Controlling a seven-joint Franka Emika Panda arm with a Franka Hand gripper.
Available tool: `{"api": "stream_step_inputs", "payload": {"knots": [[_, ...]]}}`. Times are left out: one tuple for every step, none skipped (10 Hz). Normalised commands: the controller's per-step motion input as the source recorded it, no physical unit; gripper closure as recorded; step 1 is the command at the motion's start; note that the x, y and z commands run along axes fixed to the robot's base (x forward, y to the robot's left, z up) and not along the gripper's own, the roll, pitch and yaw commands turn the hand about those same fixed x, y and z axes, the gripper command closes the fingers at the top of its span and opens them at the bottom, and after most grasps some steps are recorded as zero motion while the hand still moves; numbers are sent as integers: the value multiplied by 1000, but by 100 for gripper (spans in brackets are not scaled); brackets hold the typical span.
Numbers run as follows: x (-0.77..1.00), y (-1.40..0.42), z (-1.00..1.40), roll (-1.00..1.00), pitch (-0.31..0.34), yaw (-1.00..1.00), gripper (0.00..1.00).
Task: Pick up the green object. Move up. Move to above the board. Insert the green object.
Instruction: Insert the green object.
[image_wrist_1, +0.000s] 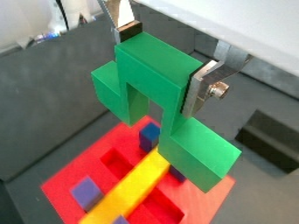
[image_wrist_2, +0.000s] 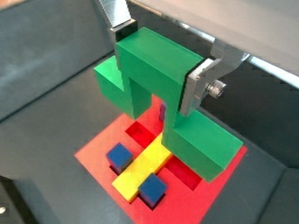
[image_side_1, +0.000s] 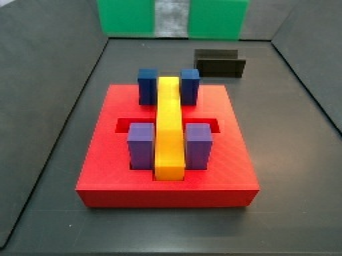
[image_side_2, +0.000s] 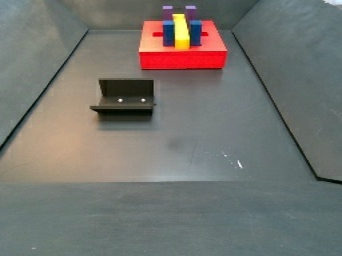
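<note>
Silver fingers (image_wrist_1: 208, 80) of hand (image_wrist_2: 158, 57) clamp green bridge-like piece (image_wrist_2: 158, 83) by its raised middle, held high above red board (image_side_1: 167, 165); fixture (image_side_2: 124, 98) well apart on worktop (image_side_2: 174, 150).

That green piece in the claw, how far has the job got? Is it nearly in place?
Picking up and lifting look done: the claw grips the green piece by its raised middle, well off the floor. It hangs over the red board in both wrist views, so the move across looks about finished. Left to do: lowering it into the board, where the yellow bar and the blue and purple blocks already sit.
</note>
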Motion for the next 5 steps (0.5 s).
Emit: {"api": "stream_step_inputs", "payload": {"knots": [[111,-214,-840,214,-59,0,100],[0,-26,-734,43,-106,3,100],[-91,-80,-734,0,-226,0,100],[-134,-69,-663,0,-247,3,100],[-74,-29,-440,0,-169,51,100]]}}
